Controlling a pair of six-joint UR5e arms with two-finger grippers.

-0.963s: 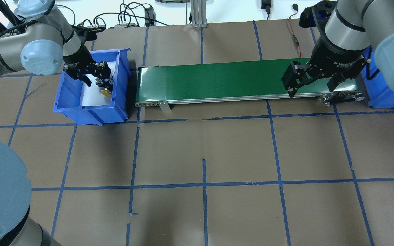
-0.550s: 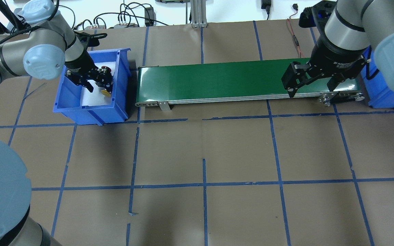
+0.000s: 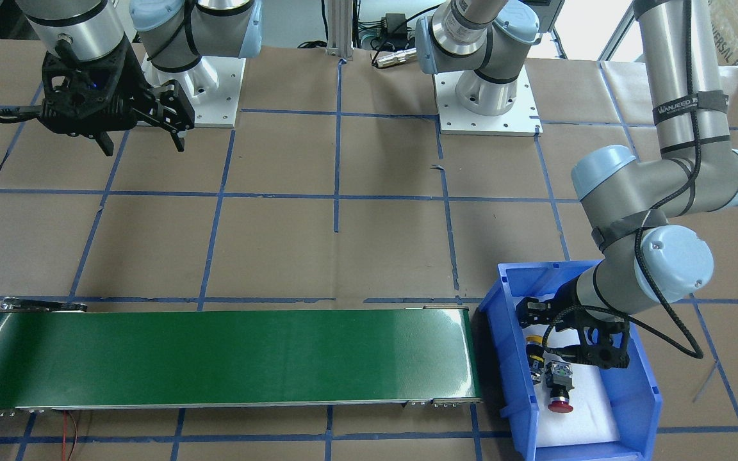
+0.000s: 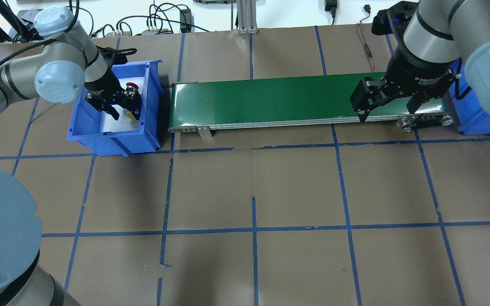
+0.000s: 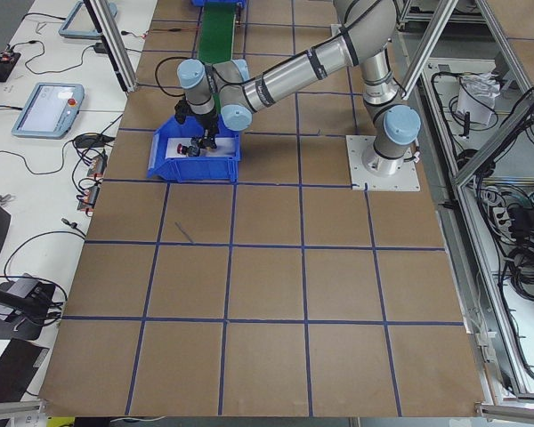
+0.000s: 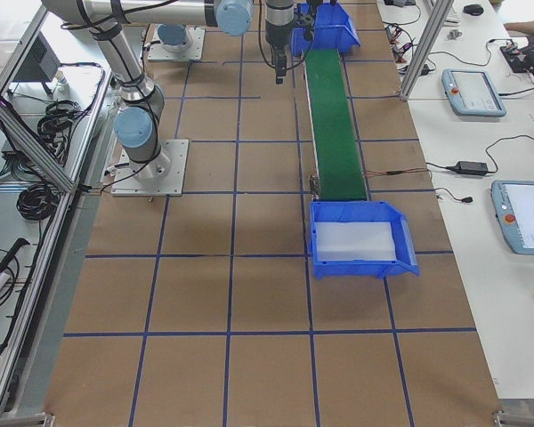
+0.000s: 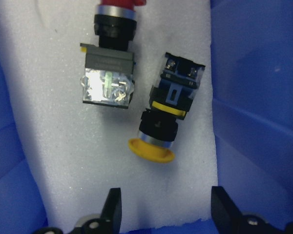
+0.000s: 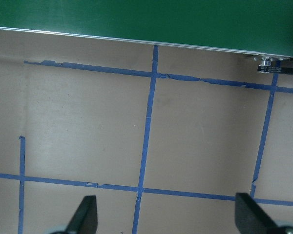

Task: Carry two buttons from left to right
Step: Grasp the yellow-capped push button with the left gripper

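Red button (image 7: 109, 63): cap cut off at 12 o'clock, left wrist view. Overhead: yellow button (image 4: 132, 115) mostly hidden by left gripper (image 4: 124, 109).

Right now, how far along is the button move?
Done: nothing; the yellow button and red button both lie in the left blue bin. In hand: the left gripper hovers open over them. The right gripper hangs open beside the conveyor. Left: both transfers.

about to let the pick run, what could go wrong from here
The yellow button lies close to the bin wall, so one finger of the open left gripper may strike the wall going down. The red button lies just beside it; the other finger could knock it or wedge between them.
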